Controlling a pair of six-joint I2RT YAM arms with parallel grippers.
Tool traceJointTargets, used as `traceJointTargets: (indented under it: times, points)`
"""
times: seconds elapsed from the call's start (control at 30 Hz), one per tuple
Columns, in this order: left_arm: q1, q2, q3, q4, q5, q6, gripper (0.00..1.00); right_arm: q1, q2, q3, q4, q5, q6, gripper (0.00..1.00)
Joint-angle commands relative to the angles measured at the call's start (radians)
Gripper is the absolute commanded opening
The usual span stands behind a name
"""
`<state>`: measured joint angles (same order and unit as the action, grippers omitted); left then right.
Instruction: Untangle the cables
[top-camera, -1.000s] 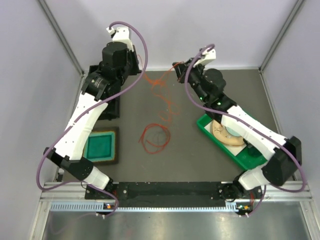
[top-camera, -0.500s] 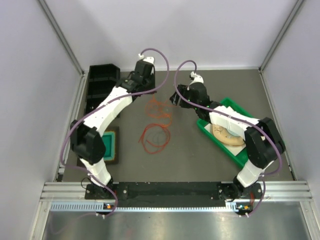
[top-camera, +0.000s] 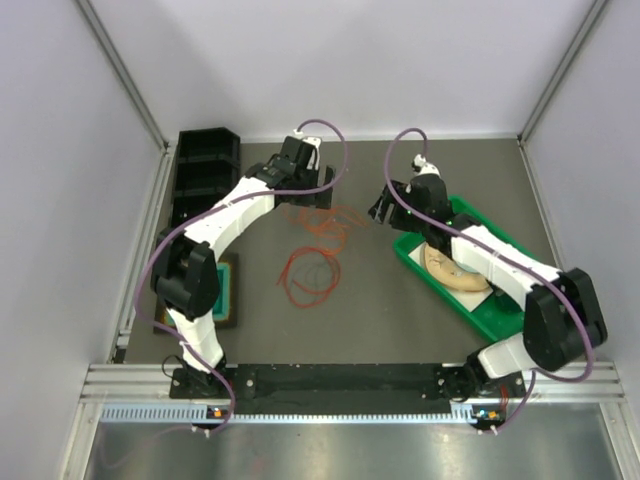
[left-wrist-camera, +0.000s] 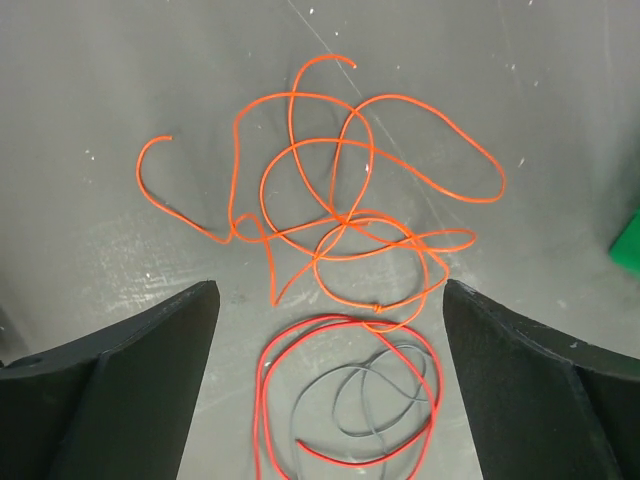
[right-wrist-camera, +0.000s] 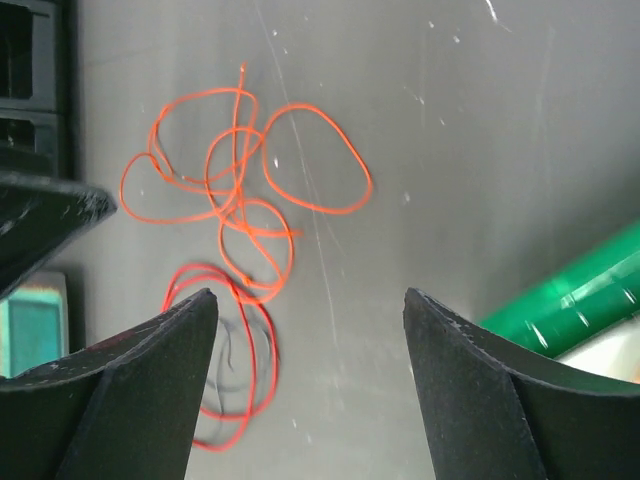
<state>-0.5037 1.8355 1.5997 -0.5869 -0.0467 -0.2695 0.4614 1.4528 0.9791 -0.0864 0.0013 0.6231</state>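
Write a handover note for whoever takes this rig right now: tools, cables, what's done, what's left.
Left tool: open, empty, pointed at the orange cable.
Right tool: open, empty, facing it from the right.
Orange cable: loose heap of crossing loops on the table.
Red cable and thin dark cable: coiled together nearer the bases; the orange heap's near loop meets the red coil.
Done: nothing separated yet.
Left: pull orange clear of red, open its loops, then part red from dark.

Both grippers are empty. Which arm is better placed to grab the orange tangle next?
Left, probably. The orange tangle lies centred just ahead of the open left gripper. In the right wrist view it sits off to one side of the open right gripper, which hangs nearer the green tray.
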Motion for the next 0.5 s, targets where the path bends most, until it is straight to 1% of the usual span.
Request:
traceJointTargets:
  times: [0.0,0.03,0.07,0.13,0.23,0.27,0.33,0.47]
  points:
    - [-0.044,0.002,-0.012,0.03,-0.031,0.098,0.99,-0.004,-0.13,-0.052,-0.062,0.055,-0.028,0.75]
    - [-0.062,0.014,-0.011,0.03,-0.101,0.14,0.99,-0.004,-0.144,-0.06,-0.084,0.066,-0.028,0.75]
    - [-0.1,0.042,-0.009,0.03,-0.143,0.16,0.99,-0.004,-0.158,-0.069,-0.094,0.077,-0.029,0.75]
    - [-0.134,0.07,0.012,0.022,-0.176,0.212,0.99,-0.006,-0.195,-0.079,-0.114,0.1,-0.03,0.75]
    - [-0.177,0.12,0.037,0.015,-0.162,0.245,0.99,-0.006,-0.23,-0.088,-0.122,0.114,-0.023,0.76]
    - [-0.183,0.142,0.042,0.013,-0.125,0.251,0.99,-0.007,-0.235,-0.089,-0.125,0.114,-0.022,0.76]
    - [-0.187,0.174,0.062,0.007,-0.098,0.254,0.99,-0.006,-0.241,-0.086,-0.125,0.112,-0.022,0.77]
    - [-0.19,0.229,0.092,-0.014,-0.131,0.256,0.99,-0.006,-0.243,-0.082,-0.13,0.101,-0.017,0.77]
